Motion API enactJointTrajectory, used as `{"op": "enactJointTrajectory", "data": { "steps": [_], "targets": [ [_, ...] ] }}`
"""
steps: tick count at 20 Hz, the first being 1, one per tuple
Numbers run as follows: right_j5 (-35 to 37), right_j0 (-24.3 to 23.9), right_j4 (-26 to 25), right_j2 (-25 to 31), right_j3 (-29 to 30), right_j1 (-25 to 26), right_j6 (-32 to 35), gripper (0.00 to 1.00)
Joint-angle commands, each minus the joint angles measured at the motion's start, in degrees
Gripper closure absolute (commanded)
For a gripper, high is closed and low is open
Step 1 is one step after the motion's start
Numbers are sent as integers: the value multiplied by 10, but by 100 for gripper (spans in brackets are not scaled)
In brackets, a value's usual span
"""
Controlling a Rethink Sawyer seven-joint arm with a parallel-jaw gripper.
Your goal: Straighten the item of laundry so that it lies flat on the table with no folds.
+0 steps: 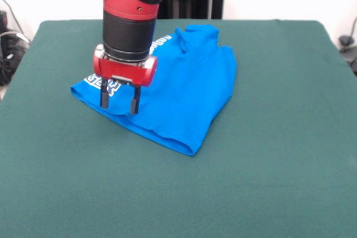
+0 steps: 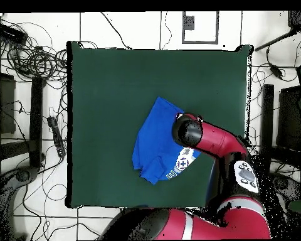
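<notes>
Your tool (image 1: 118,98) hangs over the left part of the item of laundry (image 1: 178,90) in the front view, its two dark, slim fingers (image 1: 104,93) spread apart with nothing between them, tips pointing down at the cloth; whether they touch it you cannot tell from here. Above the fingers sits a glossy red block, then a smooth black cylinder and the red arm (image 2: 216,141). The item of laundry is soft bright blue cloth, bunched into an uneven, roughly triangular heap with ridges and shallow creases; part of it is folded over, so mostly plain blue shows. White block print peeks out at the left edge beside the fingers and again just behind the arm. It lies near the middle of the tabletop (image 1: 268,165), a little toward the robot's side. The tabletop is a wide rectangle of matte dark green, felt-like cloth, smooth and flat. In the overhead view you see pale floor tiles (image 2: 115,28) around it and black cables (image 2: 27,56) coiled along one side.
</notes>
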Motion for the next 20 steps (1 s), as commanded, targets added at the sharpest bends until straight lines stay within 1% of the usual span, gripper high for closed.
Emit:
{"op": "enactJointTrajectory", "data": {
  "steps": [1,20],
  "targets": [
    [-9,26,24,48,36,29,125,0],
    [-17,20,24,56,36,33,123,0]
  ]
}}
